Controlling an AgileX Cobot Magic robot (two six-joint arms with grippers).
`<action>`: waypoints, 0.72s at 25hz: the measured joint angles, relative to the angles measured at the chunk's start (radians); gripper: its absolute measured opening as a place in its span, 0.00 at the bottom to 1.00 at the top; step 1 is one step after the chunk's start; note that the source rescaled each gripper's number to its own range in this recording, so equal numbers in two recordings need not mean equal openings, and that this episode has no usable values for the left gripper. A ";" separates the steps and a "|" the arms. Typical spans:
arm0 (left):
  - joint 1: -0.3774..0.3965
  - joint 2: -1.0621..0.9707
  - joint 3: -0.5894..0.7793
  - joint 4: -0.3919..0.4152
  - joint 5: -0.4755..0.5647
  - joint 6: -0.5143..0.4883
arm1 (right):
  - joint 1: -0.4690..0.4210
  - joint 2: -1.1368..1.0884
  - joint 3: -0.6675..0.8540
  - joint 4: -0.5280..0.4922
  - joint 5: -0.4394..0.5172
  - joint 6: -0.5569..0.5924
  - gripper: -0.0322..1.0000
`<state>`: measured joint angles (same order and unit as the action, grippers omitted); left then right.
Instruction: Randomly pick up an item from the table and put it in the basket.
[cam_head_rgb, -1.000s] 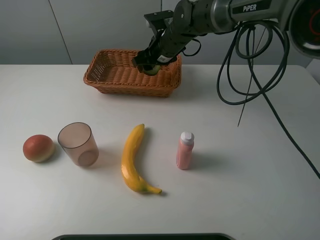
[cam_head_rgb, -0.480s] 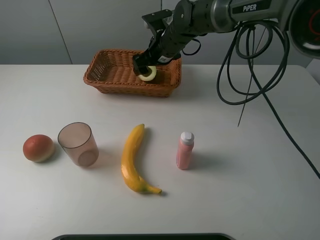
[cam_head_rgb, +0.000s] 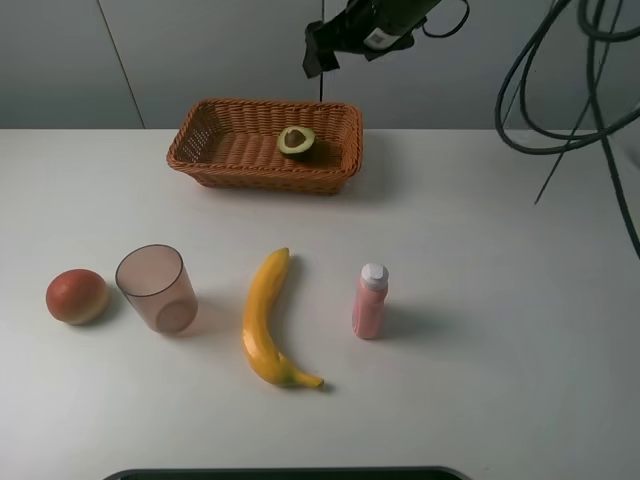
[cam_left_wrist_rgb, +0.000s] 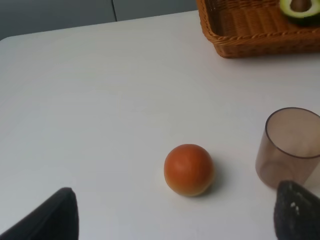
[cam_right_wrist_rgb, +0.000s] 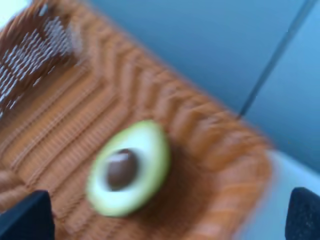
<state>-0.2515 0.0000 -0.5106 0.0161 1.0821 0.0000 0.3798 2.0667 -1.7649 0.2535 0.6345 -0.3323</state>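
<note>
Right tool (cam_right_wrist_rgb: 170, 215) above avocado (cam_right_wrist_rgb: 129, 174), blurred

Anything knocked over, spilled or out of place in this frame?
Nothing stands out. The avocado half lies cut side up inside the basket; the cup and pink bottle stand upright, the banana and red-orange fruit rest on the table.

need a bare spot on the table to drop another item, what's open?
Widest bare table: everything right of the pink bottle. Also the strip between the basket and the front row. Crowded: the front row of red-orange fruit, cup, banana and bottle. In the basket, the floor left of the avocado half is bare.
</note>
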 joint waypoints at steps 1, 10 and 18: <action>0.000 0.000 0.000 0.000 0.000 0.007 | -0.030 -0.042 0.000 -0.004 0.019 0.001 0.99; 0.000 0.000 0.000 0.000 0.000 0.007 | -0.329 -0.361 -0.001 -0.073 0.291 -0.024 0.99; 0.000 0.000 0.000 0.000 0.000 0.007 | -0.564 -0.609 0.015 -0.098 0.508 -0.075 0.99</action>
<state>-0.2515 0.0000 -0.5106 0.0161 1.0821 0.0069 -0.1838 1.4572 -1.7500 0.1560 1.1425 -0.4075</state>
